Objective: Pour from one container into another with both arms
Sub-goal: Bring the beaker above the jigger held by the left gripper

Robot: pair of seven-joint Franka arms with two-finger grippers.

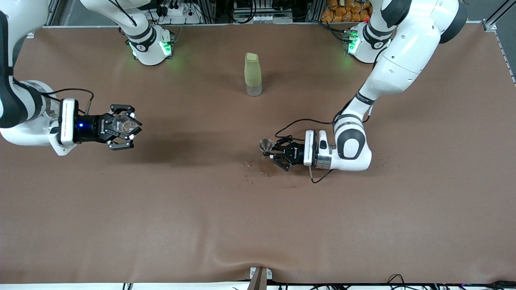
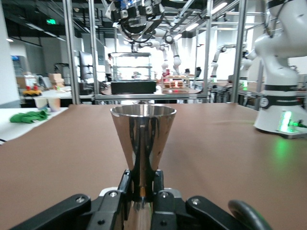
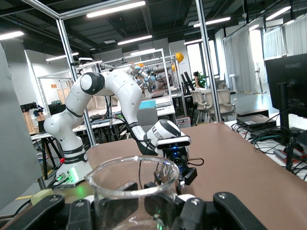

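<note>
A shiny metal cone-shaped cup (image 1: 265, 144) (image 2: 143, 132) stands upright with its mouth up in my left gripper (image 1: 271, 151) (image 2: 143, 192). The jaws are shut on the cup's narrow waist, low over the middle of the table. A clear glass beaker (image 1: 123, 124) (image 3: 130, 191) is held by my right gripper (image 1: 131, 128) (image 3: 136, 203), shut on its wall. It hangs well above the table at the right arm's end, its shadow on the brown cloth below. The two containers are far apart.
A tall yellow-green bottle (image 1: 252, 74) with a clear base stands upright in the middle, toward the robots' bases. Small wet patches (image 1: 258, 169) lie on the brown table cloth (image 1: 258, 225) just below the left gripper. The arm bases (image 1: 151, 48) (image 1: 363, 44) glow green.
</note>
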